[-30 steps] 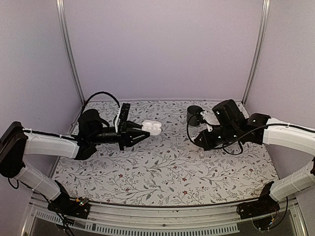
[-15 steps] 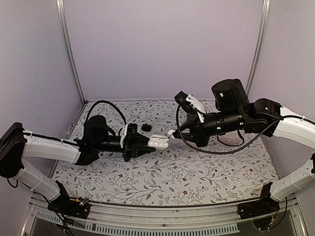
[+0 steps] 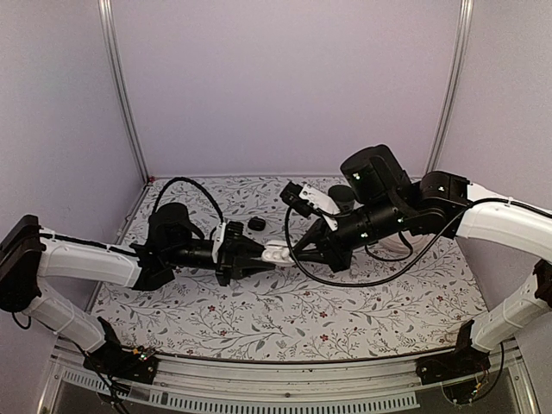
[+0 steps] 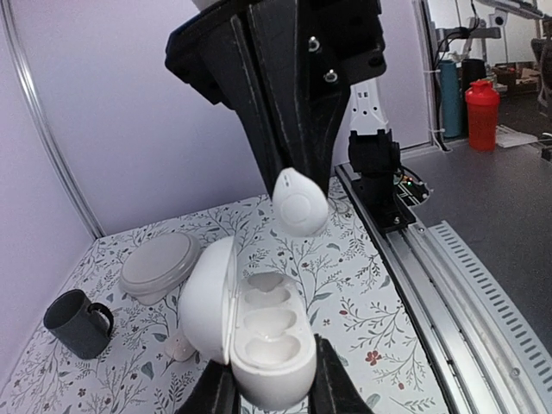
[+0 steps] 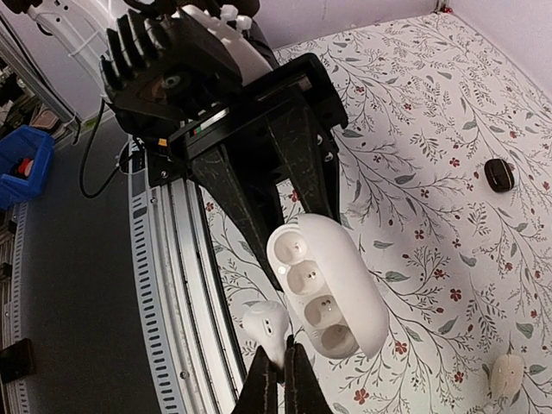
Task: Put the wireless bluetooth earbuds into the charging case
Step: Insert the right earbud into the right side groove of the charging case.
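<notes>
The left arm reaches low from the near left corner toward the middle of the table. Its left gripper [image 4: 272, 392] is clenched on the base of the open white case [image 4: 259, 332], held off the table just left of centre, lid tipped back and all four wells empty. It has eased the case slightly rightward over the last second.

The bigger change is on the right. A second ago the right arm was folded by the table's right edge, well apart from the case. Now it stretches leftward across the table, wrist angled down. The right gripper [image 5: 278, 371] pinches a white earbud [image 4: 299, 200], which hangs just above the case's far well without touching it. By my reading, insertion is about to start, and nothing is seated yet.

A small white piece [image 5: 506, 375], perhaps the second earbud, lies on the table.
</notes>
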`<state>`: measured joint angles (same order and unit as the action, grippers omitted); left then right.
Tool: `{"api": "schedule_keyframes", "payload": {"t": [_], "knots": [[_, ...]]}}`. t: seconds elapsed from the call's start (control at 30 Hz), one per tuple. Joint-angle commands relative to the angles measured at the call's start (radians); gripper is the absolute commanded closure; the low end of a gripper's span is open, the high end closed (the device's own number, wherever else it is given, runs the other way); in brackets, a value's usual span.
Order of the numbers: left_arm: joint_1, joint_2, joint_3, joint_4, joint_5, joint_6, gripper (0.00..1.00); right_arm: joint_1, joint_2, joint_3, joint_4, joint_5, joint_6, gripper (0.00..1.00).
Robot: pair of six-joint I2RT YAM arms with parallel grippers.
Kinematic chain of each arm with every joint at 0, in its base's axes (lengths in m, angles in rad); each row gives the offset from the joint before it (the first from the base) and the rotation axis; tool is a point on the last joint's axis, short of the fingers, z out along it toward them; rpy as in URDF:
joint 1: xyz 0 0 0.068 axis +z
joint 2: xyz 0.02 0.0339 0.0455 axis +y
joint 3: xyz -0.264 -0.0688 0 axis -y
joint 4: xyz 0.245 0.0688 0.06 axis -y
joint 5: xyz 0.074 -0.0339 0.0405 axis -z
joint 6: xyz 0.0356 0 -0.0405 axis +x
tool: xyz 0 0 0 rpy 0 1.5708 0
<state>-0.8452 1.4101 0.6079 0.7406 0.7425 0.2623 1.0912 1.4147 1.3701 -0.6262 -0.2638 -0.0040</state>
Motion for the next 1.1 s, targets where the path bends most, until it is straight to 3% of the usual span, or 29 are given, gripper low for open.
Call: {"api": "schedule_keyframes", "payload": {"t": [0.0, 0.4, 1.07], "knots": [[-0.024, -0.039, 0.023, 0.000, 0.010, 0.043, 1.00, 0.007, -0.007, 0.024, -0.030, 0.028, -0.022, 0.98], [-0.075, -0.110, 0.017, -0.049, -0.077, 0.177, 1.00, 0.006, -0.046, 0.026, -0.100, 0.071, -0.004, 0.97], [-0.075, -0.087, 0.044, -0.085, 0.002, 0.120, 1.00, 0.031, 0.022, 0.095, -0.085, 0.084, -0.035, 0.97]]}}
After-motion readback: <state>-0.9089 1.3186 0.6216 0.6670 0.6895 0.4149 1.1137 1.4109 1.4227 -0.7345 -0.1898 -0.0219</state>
